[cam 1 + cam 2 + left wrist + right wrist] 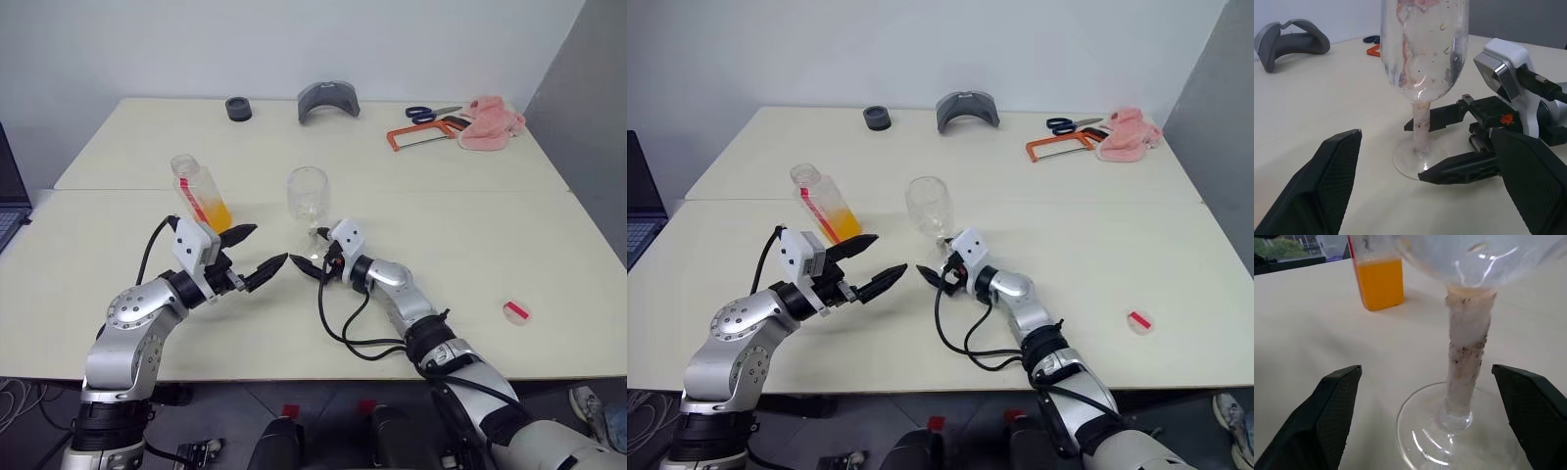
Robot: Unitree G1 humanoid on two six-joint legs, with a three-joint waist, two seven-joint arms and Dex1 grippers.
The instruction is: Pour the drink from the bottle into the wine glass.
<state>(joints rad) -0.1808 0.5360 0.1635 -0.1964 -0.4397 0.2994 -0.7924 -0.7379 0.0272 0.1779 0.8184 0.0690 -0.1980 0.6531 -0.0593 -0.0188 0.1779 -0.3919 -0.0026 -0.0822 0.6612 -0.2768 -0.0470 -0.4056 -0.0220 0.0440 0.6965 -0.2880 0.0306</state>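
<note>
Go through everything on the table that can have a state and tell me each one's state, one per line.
bottle: upright, uncapped, partly full of orange drink.
wine glass: upright, no drink in the bowl, not gripped.
left hand: open, holding nothing.
right hand: open, fingers either side of the glass stem.
scissors: blades closed, lying flat.
red-and-white cap: off the bottle, lying on the table.

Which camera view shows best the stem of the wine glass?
The right wrist view: the stem stands close up between the open right pincer's fingers, down to the round foot. The left wrist view shows stem and bowl from the side. In the two eye views the wine glass is small, its stem partly behind the right pincer.
</note>
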